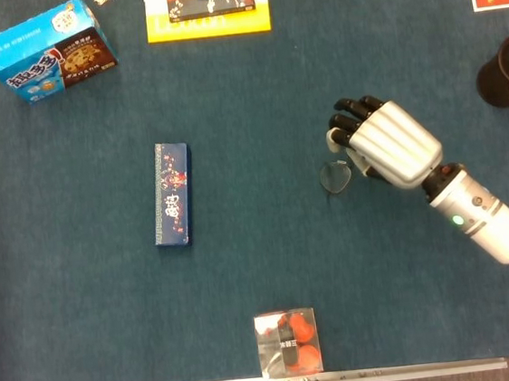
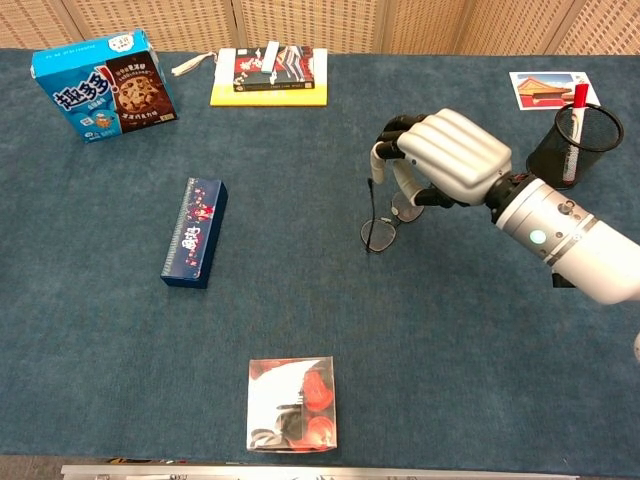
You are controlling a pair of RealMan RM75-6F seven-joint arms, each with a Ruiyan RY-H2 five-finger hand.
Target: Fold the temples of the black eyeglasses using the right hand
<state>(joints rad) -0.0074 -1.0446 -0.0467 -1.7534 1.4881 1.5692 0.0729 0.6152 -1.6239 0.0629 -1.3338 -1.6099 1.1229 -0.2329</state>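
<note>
- Fingers of our right hand [image 2: 445,155] curl onto the black eyeglasses [image 2: 385,225], touching one raised temple [image 2: 370,200].
- We swing it slowly inward, keeping the frame flat on the table [image 2: 450,350].

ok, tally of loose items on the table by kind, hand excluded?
Boxes: 3 — cookie box, dark blue box, clear box with red contents
Books: 2 — yellow book, dark red-and-black book on top
Eyeglasses: 1 — black eyeglasses, under the right hand
Pen holders: 1 — black mesh cup holding a red marker
Cards: 1 — picture card
Total: at least 8, or 9 with the marker
</note>
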